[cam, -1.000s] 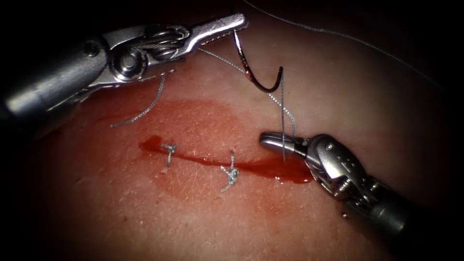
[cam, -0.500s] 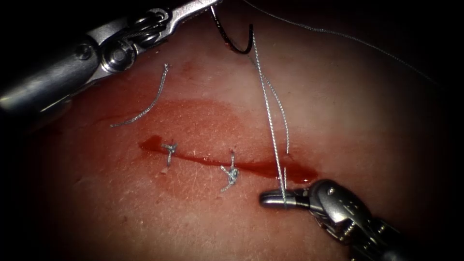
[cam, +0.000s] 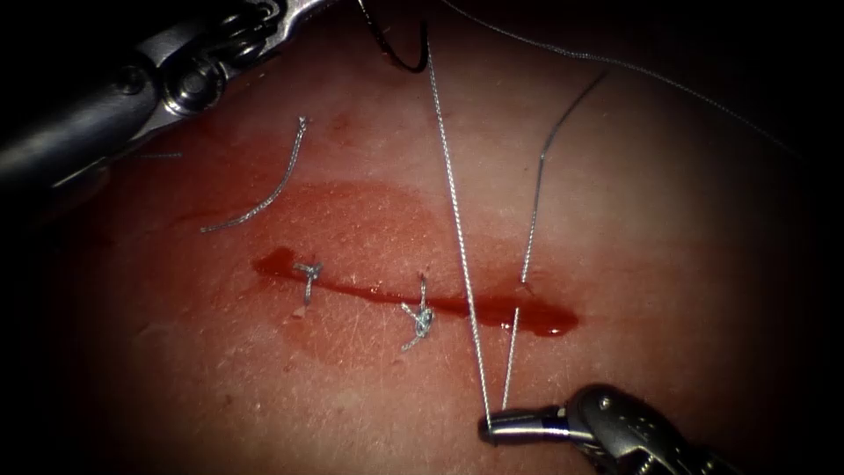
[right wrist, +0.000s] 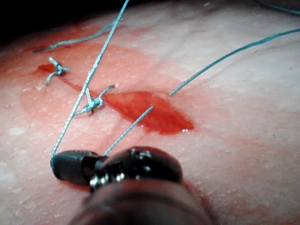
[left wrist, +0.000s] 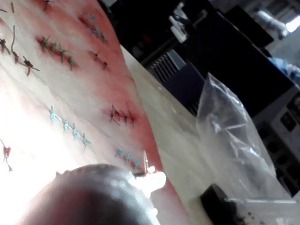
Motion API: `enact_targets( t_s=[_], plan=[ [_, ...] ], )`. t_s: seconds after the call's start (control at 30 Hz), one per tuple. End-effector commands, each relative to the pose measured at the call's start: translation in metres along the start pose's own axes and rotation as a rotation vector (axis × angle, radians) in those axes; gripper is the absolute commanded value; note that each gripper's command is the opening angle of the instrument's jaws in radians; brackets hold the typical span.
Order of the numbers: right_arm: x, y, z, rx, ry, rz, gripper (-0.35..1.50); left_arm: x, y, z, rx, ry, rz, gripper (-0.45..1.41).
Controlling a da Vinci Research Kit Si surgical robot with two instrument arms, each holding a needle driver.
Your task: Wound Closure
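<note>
Now we see the left tool [cam: 303,9] at the upper left of the endoscope view, jaws clenched on the curved needle [cam: 393,53] near one end of its arc, the needle hanging clear above the tissue [cam: 668,264], while the right tool [cam: 492,428] at the lower right has its closed jaws hooked inside a loop of the thread [cam: 457,229], which runs taut up to the needle and also down into the right end of the cut [cam: 492,310]. We judge the needle stiff, smooth and apt to swivel, best gripped on its body away from the point. The thread looks light and limp, easily frayed, and the tissue soft, likely to tear under hard pull.
</note>
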Motion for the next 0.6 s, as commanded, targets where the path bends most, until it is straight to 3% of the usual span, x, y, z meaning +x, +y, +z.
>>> enact_targets(
  t_s=[0.03, 0.2, 0.6],
  plan=[
    [0.0009, 0.0003, 0.0005, 0.002, 0.003, -0.006, -0.35, -0.0010, -0.0008, 0.0009, 0.008, -0.005, 0.004, -0.45],
    [-0.0018, -0.0005, 0.0020, 0.022, -0.045, 0.056, -0.35, -0.0016, -0.0008, 0.0007, -0.001, -0.013, 0.007, -0.45],
    [-0.0049, -0.0024, 0.0046, 0.060, -0.093, 0.155, -0.35, -0.0017, -0.0007, 0.0006, -0.010, -0.025, 0.015, -0.45]
  ],
)
